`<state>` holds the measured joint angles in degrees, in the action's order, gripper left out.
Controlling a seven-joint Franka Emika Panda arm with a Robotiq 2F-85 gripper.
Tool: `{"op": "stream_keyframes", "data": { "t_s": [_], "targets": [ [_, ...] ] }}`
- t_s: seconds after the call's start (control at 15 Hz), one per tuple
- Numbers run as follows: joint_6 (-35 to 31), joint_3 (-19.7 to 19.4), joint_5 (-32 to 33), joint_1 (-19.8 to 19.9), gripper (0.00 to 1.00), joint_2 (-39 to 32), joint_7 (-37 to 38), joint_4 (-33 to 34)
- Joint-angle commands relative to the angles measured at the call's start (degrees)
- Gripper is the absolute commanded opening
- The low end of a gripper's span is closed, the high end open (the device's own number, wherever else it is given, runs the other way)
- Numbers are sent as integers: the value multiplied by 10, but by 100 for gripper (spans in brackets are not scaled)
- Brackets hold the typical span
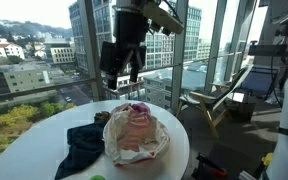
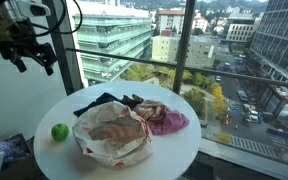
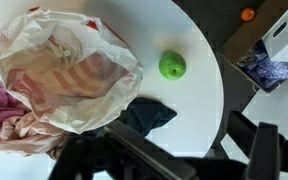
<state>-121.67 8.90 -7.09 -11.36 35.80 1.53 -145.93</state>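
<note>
— How does the gripper [image 1: 121, 74] stand?
— Released: its jaws are spread wide and hold nothing, high above the round white table [image 1: 39, 135].
— And what lies beneath it?
— A crumpled plastic bag [image 1: 136, 135] sits mid-table, well below it. A dark blue cloth [image 1: 84, 145] touches one side of the bag, a pink cloth [image 2: 169, 120] another. A green fruit [image 2: 59, 131] lies apart, near the rim.

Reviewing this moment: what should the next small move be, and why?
Probably lower the arm a little toward the plastic bag. The jaws stand open and hold nothing, well above the table, so nothing can be gripped from this height. In the wrist view the bag lies at the upper left, with the dark cloth at its edge and the green fruit lying apart.
</note>
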Motion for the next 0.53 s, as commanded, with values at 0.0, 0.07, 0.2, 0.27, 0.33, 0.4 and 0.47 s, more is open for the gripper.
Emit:
{"op": "stream_keyframes", "data": {
  "t_s": [0.0, 0.07, 0.2, 0.27, 0.33, 0.4, 0.47],
  "targets": [
    [2, 0, 0, 0, 100, 1, 0, 4],
    [2, 0, 0, 0, 100, 2, 0, 5],
    [2, 0, 0, 0, 100, 4, 0, 6],
    [2, 0, 0, 0, 100, 3, 0, 6],
    [-12, 4, 7, 3, 100, -12, 1, 9],
    [-35, 8, 16, 7, 100, -41, -2, 15],
    [-48, 8, 15, 8, 100, -72, -2, 25]
  ]
}}
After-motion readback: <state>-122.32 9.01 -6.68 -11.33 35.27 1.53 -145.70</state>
